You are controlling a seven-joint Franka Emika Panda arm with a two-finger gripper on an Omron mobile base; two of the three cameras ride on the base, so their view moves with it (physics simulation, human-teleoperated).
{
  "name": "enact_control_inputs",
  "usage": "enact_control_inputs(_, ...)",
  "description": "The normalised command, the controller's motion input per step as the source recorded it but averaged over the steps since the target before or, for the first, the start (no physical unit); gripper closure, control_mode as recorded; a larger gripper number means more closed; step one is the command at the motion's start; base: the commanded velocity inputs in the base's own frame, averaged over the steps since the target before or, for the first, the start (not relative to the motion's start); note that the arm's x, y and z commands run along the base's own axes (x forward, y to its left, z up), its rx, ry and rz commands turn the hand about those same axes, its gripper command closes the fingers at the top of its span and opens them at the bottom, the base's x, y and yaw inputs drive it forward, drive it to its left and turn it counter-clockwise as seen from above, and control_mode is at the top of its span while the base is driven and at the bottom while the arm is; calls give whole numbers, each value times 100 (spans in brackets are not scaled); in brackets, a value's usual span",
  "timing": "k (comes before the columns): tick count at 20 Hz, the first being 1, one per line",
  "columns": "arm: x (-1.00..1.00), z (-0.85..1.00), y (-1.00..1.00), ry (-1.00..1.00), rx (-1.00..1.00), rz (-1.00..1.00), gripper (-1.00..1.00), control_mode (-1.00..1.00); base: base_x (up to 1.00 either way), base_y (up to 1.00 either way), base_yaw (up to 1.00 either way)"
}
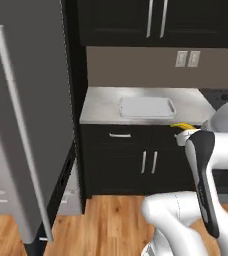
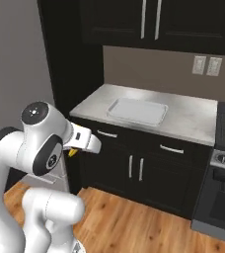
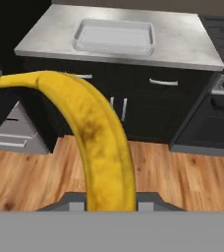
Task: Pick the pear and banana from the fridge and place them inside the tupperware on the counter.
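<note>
My gripper [image 3: 111, 201] is shut on the yellow banana [image 3: 92, 133], which curves up and left across the hand view to a dark tip. In the left base view the banana [image 1: 182, 125] peeks out above the hand, in front of the black cabinets below the counter [image 1: 98, 107]. The white tupperware [image 1: 147, 106] lies on the counter, apart from the banana, and nothing shows in it. It also shows as the tupperware [image 3: 115, 35] in the hand view and the tupperware [image 2: 136, 109] in the right base view. The fridge door [image 1: 26, 125] stands open at the left. The pear is out of view.
Black upper cabinets [image 1: 156, 20] hang over the counter. A dark stove [image 2: 223, 163] adjoins the counter on the right. The fridge's grey lower drawers [image 3: 11, 133] lie to the left. Wood floor [image 2: 134, 222] spreads in front of the cabinets.
</note>
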Motion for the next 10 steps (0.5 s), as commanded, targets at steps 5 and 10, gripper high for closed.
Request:
enact_control_inputs(5, 0, 0, 0, 0, 0, 0, 100, 100, 77, -49, -1)
enact_control_inputs(10, 0, 0, 0, 0, 0, 0, 100, 100, 77, -32, -5)
